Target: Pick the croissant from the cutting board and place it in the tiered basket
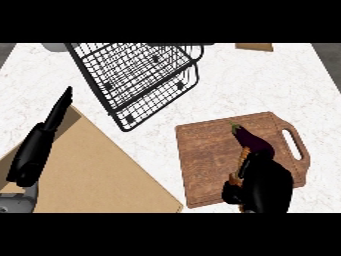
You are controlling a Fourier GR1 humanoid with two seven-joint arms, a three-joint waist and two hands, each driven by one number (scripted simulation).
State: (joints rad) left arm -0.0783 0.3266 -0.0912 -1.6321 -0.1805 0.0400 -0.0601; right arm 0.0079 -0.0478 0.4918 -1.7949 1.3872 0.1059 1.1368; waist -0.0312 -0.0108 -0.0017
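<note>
Spreading across the whole view, the pale marbled bench carries everything; a flat tan box fills its 7 o'clock corner; the black wire tiered basket stands toward 12 o'clock, tipped so its open trays face roughly 5 o'clock; the brown cutting board lies at 4 o'clock, its handle slot pointing to 3 o'clock. The left hand rests over the tan box at 9 o'clock, open, fingers straight and pointing to 1 o'clock, well apart from the board. The right hand sits on the lower part of the board, its fingers curled down; a dark purple aubergine lies just beyond it toward 12 o'clock. The croissant shows only as orange-brown slivers along the hand's 9 o'clock edge, mostly hidden beneath the fingers, still on the board; the hand appears closed around it, and its long axis seems to run near 12 to 6 o'clock. From this hand the basket lies at about 11 o'clock, well apart; the right arm is plainly the nearer one, so the coming move looks like a lift and a carry up and leftward.
</note>
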